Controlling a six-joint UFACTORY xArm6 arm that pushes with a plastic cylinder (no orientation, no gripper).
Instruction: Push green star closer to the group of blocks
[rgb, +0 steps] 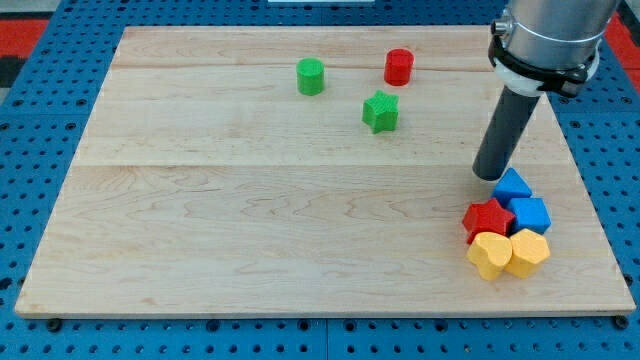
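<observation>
Tip (488, 175) — right of green star (380, 111)

Landmark: green cylinder (311, 77), standing near the top edge of the pale wooden counter (250, 230). Red cylinder (398, 67) to its right, slightly higher in view, well apart. Blue pegboard surface (40, 200) surrounds the counter, beyond the cylinder's left.
</observation>
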